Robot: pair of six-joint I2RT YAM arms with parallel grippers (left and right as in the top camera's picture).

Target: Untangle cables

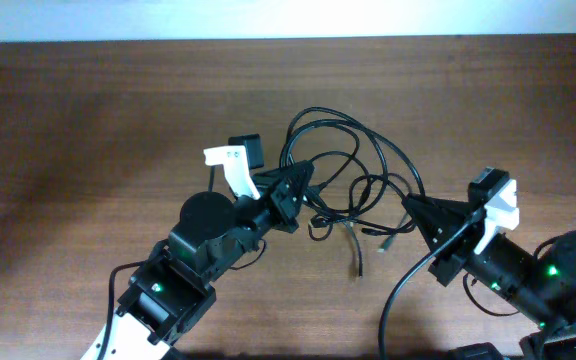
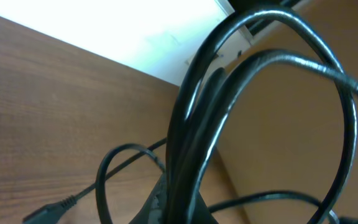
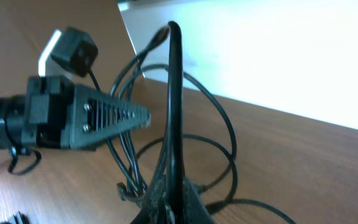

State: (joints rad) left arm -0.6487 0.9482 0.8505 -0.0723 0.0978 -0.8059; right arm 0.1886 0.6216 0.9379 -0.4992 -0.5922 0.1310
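Where the overhead camera looks down: thin black flexible cables (image 1: 353,180) hang in a loose tangle of loops from the grippers, above the middle of the brown wood-grain table (image 1: 88,120).
Overhead, left gripper (image 1: 305,180): black tapered fingers clenched, tips at the tangle's left edge.
Overhead, right gripper (image 1: 409,204): clenched, tip touching a strand at the tangle's right edge.
Left wrist view: strands (image 2: 191,124) rise together from the closed fingers and arch upward; the cables are grasped.
Right wrist view: one strand (image 3: 174,112) stands upright from the pinched fingers; the left gripper lies opposite, against the loops.

Glossy cables (image 2: 182,112), matt wood-grain table (image 1: 88,120)
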